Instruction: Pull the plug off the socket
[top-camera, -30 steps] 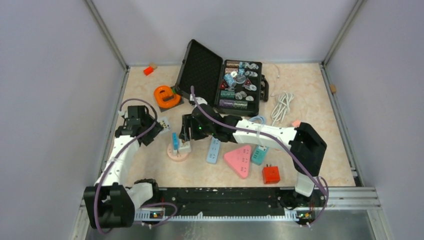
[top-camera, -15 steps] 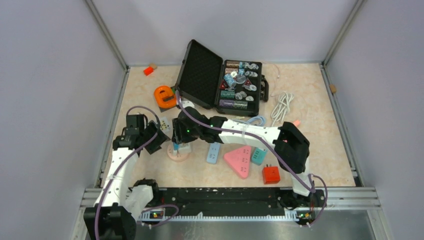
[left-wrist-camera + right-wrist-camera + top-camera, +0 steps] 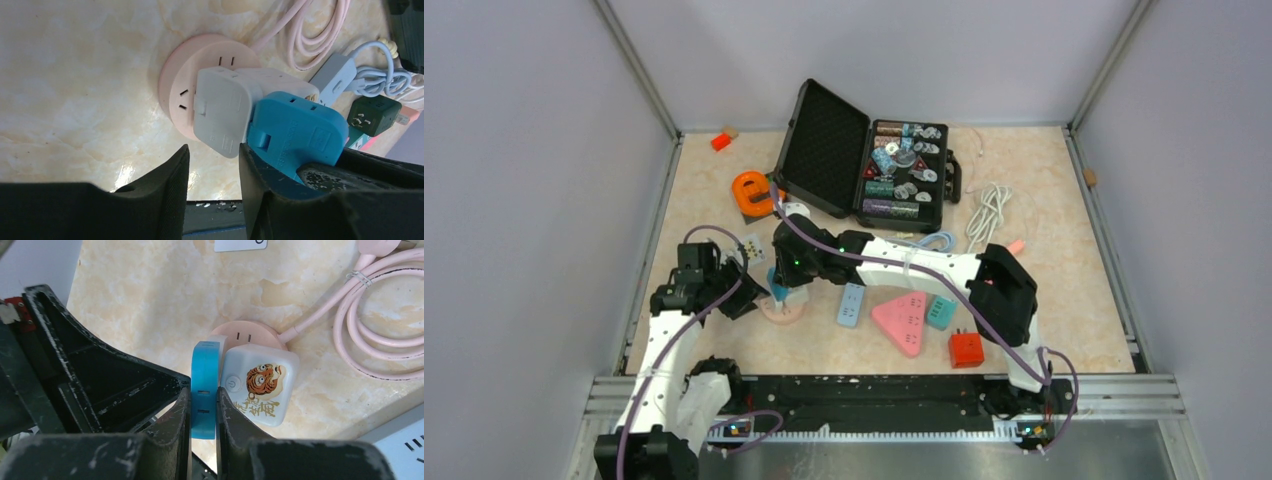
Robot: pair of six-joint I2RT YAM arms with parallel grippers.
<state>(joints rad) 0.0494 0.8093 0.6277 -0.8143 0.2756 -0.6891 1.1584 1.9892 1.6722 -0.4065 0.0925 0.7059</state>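
Pink marble-patterned tabletop [image 3: 1064, 210] fills the top view, and on it we see the round pink socket [image 3: 780, 311] near the left front. The blue plug [image 3: 775, 287] stands on it. The right gripper [image 3: 786, 278] reaches in from the right and sits over the plug, while the left gripper [image 3: 746, 292] is just beside the socket on its left. An open black case [image 3: 824, 140] lies further back, and a pink triangular power strip [image 3: 903, 321] lies to the right.

From the left wrist, we see the socket's face [image 3: 181, 87] with a white adapter [image 3: 222, 112] plugged into it. The blue plug [image 3: 295, 130] presses against the adapter's right side. The left gripper [image 3: 213, 161] has its jaws apart, with bare tabletop in the gap. The adapter's lower corner shows just above them, and we cannot tell whether it touches a finger.

From the right wrist, the right gripper [image 3: 203, 412] is clamped on the blue plug [image 3: 205, 375], seen edge-on between both fingers. The white adapter [image 3: 257, 385], with a tiger picture, touches it on the right. The socket [image 3: 245, 331] shows behind, and its pink cable [image 3: 370, 337] coils away to the right. We cannot tell whether the plug's pins are seated.
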